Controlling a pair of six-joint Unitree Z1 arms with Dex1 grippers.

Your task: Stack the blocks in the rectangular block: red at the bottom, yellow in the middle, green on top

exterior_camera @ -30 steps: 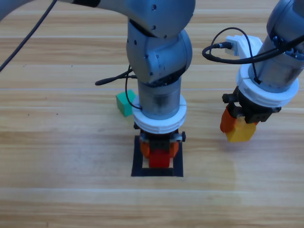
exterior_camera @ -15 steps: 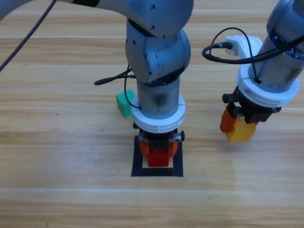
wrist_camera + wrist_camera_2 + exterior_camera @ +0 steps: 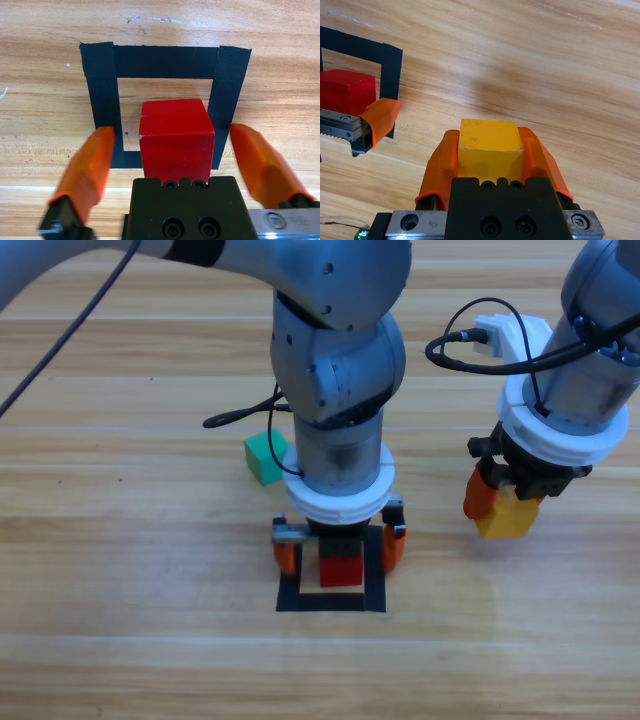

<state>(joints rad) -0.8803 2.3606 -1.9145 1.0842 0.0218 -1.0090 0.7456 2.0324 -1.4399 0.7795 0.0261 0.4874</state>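
Observation:
The red cube [image 3: 340, 570] [image 3: 176, 136] rests on the table inside the black tape square [image 3: 374, 578] [image 3: 164, 61]. My left gripper [image 3: 341, 544] [image 3: 176, 150] stands open over it, one orange jaw on each side and neither touching the cube. To the right, above the table, my right gripper [image 3: 505, 510] [image 3: 491, 145] is shut on the yellow cube [image 3: 512, 518] [image 3: 489, 146]. The green cube [image 3: 263, 457] lies on the wood left of the left arm, behind the square. In the right wrist view the red cube [image 3: 346, 91] and the tape square [image 3: 391, 67] show at the left.
A black cable [image 3: 240, 415] loops out from the left arm near the green cube. Bare wooden table [image 3: 120, 540] spreads to the left and along the front edge.
The left gripper's jaws have spread apart and let go of the red cube, which now sits in the tape square. The right arm with the yellow cube has held still.

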